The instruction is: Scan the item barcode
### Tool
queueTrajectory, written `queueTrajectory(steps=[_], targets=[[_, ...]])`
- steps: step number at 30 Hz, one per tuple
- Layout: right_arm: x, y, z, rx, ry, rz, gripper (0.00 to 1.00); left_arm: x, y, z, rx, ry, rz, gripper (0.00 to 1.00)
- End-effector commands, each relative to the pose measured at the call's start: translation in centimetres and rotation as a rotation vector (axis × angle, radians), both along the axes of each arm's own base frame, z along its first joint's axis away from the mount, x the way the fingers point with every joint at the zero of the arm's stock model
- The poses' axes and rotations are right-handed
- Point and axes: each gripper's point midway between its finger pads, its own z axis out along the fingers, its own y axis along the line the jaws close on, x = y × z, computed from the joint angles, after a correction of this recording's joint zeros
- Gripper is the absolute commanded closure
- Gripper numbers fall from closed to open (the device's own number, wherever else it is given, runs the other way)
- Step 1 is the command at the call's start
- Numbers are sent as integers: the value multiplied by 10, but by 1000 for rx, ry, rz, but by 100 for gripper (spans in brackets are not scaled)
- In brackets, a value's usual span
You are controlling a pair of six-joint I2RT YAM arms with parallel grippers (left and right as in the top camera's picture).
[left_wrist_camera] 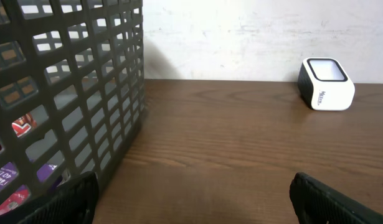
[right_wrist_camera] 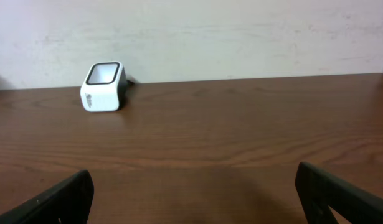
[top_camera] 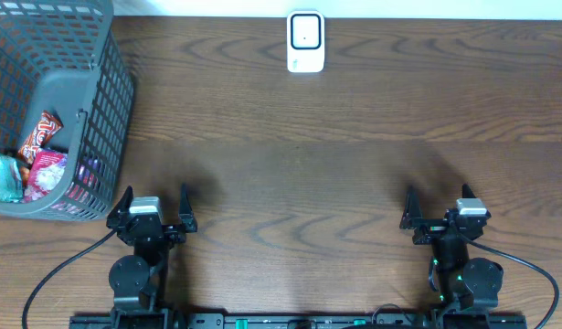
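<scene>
Dark wood, grey plastic, white casing — the finishes on view

The table (top_camera: 299, 183) was dark brown wood grain, smooth with a low sheen. At the upper left of the overhead frame, the basket (top_camera: 117, 110) looked like matt grey moulded plastic lattice, and the packets (top_camera: 43, 169) inside it had glossy, crinkled printed wrappers. At top centre, the scanner (top_camera: 305, 41) had a smooth white plastic shell with a shinier window. The wall (left_wrist_camera: 241, 31) was off-white — matt and faintly rough. Along the lower edge, the left gripper (top_camera: 155, 192) and right gripper (top_camera: 439, 194) looked matt black plastic.
</scene>
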Motion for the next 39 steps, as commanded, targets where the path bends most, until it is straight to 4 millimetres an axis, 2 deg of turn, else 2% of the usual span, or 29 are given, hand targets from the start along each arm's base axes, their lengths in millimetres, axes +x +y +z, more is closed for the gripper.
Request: queueTrajectory(steps=[1,39], targets=[[0,2,0,-12,-2,9,1,-1,3,-16,18,51,13,2],[0,2,0,-12,-2,9,1,-1,1,-16,3,50,6,2]])
